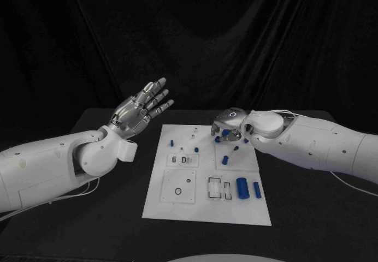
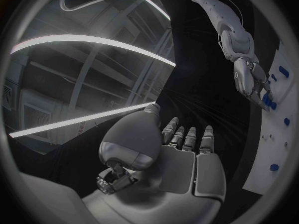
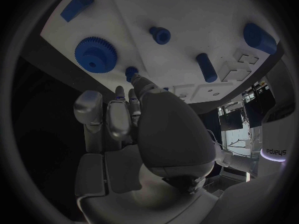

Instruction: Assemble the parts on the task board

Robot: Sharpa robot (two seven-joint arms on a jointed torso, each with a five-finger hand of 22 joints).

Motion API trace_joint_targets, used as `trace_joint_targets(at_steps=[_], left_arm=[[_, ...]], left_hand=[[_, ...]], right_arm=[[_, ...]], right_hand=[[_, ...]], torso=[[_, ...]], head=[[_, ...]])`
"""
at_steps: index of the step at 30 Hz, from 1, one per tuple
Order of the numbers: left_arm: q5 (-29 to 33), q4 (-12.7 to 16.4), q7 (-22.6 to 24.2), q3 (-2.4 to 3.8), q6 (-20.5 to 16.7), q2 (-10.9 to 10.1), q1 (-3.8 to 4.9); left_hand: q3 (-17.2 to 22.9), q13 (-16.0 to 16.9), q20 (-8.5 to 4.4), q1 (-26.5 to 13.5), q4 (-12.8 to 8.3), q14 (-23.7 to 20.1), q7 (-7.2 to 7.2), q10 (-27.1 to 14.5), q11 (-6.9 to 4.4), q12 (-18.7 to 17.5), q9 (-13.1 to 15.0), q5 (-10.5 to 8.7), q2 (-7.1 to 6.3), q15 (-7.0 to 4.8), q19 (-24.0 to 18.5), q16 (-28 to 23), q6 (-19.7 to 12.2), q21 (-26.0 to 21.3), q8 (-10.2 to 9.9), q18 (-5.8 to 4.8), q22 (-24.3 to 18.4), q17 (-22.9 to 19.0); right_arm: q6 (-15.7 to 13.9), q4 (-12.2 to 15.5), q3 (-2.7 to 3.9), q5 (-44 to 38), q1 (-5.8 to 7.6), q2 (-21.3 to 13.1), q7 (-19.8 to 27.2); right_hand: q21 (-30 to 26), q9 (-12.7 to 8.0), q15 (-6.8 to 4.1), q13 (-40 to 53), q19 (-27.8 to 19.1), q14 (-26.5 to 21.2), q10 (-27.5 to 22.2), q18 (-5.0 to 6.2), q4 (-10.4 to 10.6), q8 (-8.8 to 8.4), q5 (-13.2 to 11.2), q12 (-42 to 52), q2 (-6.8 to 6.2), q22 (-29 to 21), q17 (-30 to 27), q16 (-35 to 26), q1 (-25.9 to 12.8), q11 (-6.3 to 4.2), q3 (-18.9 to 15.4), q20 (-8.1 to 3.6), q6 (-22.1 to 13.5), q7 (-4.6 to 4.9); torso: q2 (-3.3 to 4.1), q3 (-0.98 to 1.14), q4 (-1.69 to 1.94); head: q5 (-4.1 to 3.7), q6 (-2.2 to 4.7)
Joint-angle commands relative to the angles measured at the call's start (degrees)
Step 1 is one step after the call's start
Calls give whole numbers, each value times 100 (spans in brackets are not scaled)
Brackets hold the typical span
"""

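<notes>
You see a white task board (image 1: 206, 204) on a black table (image 1: 315, 207), carrying blue parts: a blue gear (image 3: 93, 54) and blue cylinders (image 1: 242, 188). Both silver hands (image 1: 142, 106) extend from white arms (image 1: 55, 164).

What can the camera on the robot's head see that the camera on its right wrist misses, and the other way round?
Head view alone: the left robot hand raised beside the board with fingers spread, holding nothing, and the whole task board with its cut-out slots. Right wrist view alone: a close look at a blue gear, with a blue part at the fingertips; whether it is gripped cannot be told. Both show the right robot hand over the board's far end and blue pieces lying on it.
</notes>
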Motion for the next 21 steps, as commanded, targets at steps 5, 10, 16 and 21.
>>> trace_joint_targets(at_steps=[5, 10, 16, 21], left_arm=[[-13, -5, 1, 6, 125, 14, 15], [-13, -5, -24, 6, 147, 17, 15], [-13, -11, -69, 6, 170, 25, 15], [-13, -17, -115, 6, 199, 39, 14]], left_hand=[[245, -3, 46, 81, -38, 18, -9, -5, 43, 141, 94, 127, -16, 104, 7, -55, 118, -95, 76, 0, -61, -41], [254, -3, 48, 87, -41, 18, -2, -5, 49, 144, 95, 139, -17, 102, 7, -55, 128, -95, 79, 0, -61, -41], [283, -2, 56, 102, -52, 18, 12, -4, 60, 150, 98, 172, -14, 102, 7, -55, 151, -95, 84, 2, -61, -41], [312, -1, 60, 119, -66, 18, 19, -3, 65, 152, 100, 205, -14, 102, 7, -55, 165, -95, 87, 3, -61, -41]], right_arm=[[-122, -112, 4, -64, -68, 55, 53], [-158, -162, 4, -64, -104, 85, 82], [-162, -229, 4, -63, -122, 116, 117], [-219, -276, 4, -63, -127, 126, 177]], right_hand=[[174, 132, -7, 87, 9, 143, 143, -174, -70, 56, 102, -109, -83, 154, 100, 123, 42, -26, 175, 9, 241, 57], [176, 163, -9, 94, 6, 143, 213, -175, -72, 86, 97, -92, -80, 171, 100, 121, 29, -30, 204, 8, 312, 79], [165, 211, -16, 84, -16, 129, 276, -174, -123, 98, 412, -110, -85, 191, 73, 97, 78, -40, 351, 2, 371, 103], [182, 280, -34, 85, -26, 116, 374, -179, -190, 154, 570, -109, -67, 252, 95, 99, 133, -82, 523, -9, 500, 169]], torso=[[-2, -3, 2], [-2, -4, 4], [1, -3, 11], [4, -3, 3]], head=[[14, -26], [16, -44], [7, -71], [10, -87]])
